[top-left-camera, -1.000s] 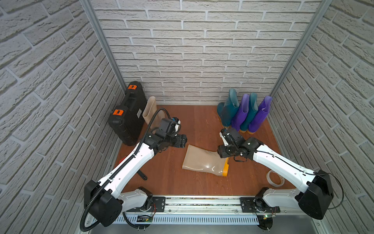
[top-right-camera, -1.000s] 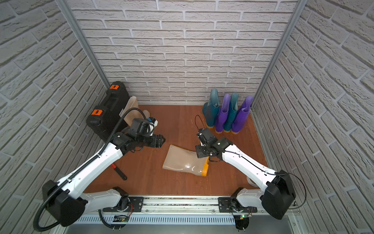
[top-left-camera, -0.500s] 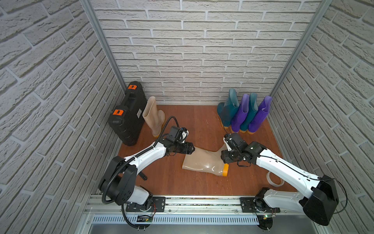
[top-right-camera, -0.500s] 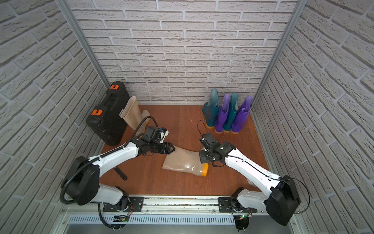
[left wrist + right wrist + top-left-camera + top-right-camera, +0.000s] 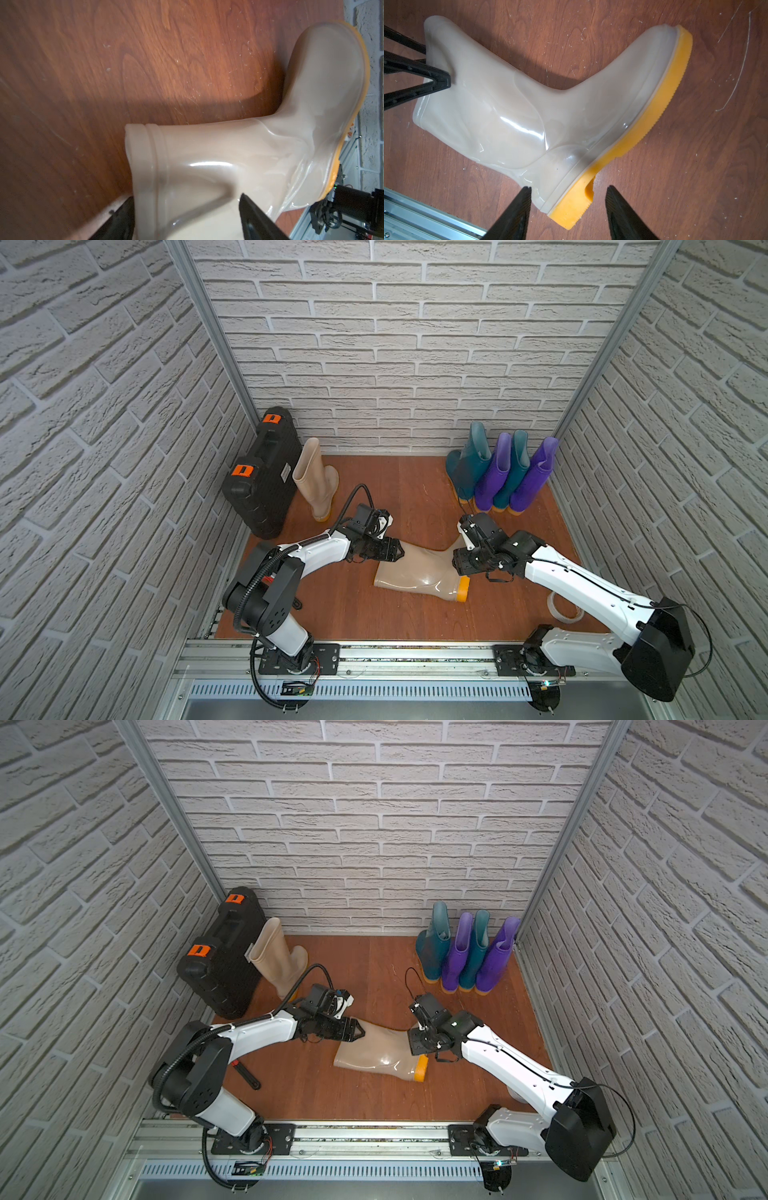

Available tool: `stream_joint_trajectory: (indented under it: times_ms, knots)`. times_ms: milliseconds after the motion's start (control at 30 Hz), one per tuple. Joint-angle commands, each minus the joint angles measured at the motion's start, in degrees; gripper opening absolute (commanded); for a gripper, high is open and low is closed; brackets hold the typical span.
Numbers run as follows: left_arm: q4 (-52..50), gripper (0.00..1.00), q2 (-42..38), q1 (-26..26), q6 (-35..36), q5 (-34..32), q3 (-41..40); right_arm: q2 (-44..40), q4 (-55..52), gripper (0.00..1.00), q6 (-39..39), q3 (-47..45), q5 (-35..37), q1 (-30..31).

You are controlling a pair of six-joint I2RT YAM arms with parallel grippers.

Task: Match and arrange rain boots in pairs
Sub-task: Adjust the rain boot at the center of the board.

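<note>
At ten o'clock, a black case (image 5: 259,477) and a standing beige boot (image 5: 316,485). Left claw (image 5: 397,551) straddles the cuff of a fallen beige boot (image 5: 419,572), centre of the counter (image 5: 374,489). Right claw (image 5: 568,189), spread, straddles its heel. Teal boots (image 5: 471,464) and purple boots (image 5: 494,479) stand at two o'clock.

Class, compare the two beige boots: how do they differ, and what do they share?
The standing boot is upright beside the case; the lying boot rests on its side mid-floor. The left gripper straddles the lying boot's cuff and the right gripper hangs over its heel; no gripper touches the standing boot. Both are glossy beige with orange-yellow soles.
</note>
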Motion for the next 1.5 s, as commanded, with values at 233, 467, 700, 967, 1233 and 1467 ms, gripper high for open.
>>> stream_joint_trajectory:
  times_ms: [233, 467, 700, 967, 1233, 1467]
  knots:
    - [4.92, 0.7, -2.18, -0.34, 1.67, 8.28, -2.43, -0.2, 1.7, 0.6, 0.75, -0.63, -0.2, 0.35]
    - [4.66, 0.5, -5.13, -0.35, 1.84, 10.21, -3.21, -0.31, 1.92, 0.6, 0.76, -0.63, -0.04, 0.35]
    - [-0.76, 0.05, -8.2, -0.35, 2.14, 6.18, -0.83, -0.03, 2.19, 0.6, 0.2, 0.69, 0.25, 0.39]
    - [-20.83, 0.0, -15.32, -0.2, 5.12, -6.31, 13.65, 1.25, 1.53, 0.6, -2.12, 5.86, 1.2, 0.4]
    - [-34.89, 0.0, -17.75, -0.11, 9.4, -7.99, 28.07, 5.85, 6.12, 0.6, -3.2, 9.38, -2.53, 0.48]
    - [-38.05, 0.0, -17.05, 0.01, 13.58, -8.41, 33.58, 12.36, 14.47, 0.59, -2.09, 11.0, -8.25, 0.57]
